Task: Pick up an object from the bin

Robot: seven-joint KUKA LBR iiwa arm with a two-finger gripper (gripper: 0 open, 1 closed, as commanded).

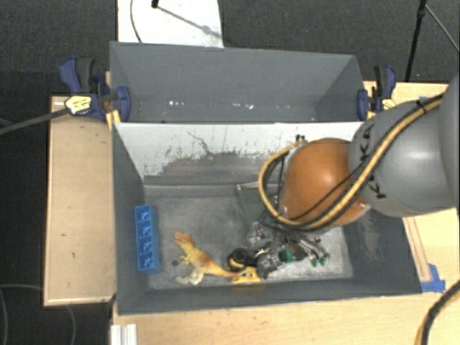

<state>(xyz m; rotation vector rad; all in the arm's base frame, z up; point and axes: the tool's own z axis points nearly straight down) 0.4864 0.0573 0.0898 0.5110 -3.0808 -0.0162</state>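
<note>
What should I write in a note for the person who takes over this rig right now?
Hand: low in the bin, front right of the floor; open or shut cannot be told.
Things: a yellow toy dinosaur lies at front middle, its tail end beside the hand; a small black round thing sits between them; a blue studded brick lies by the left wall.
Done: the hand is down among the things.
Left: nothing is seen lifted; grasp one thing and raise it out.

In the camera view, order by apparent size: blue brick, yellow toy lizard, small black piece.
Tied largest: blue brick and yellow toy lizard, about alike, the lizard longer but thinner.
Smallest: small black piece.
</note>
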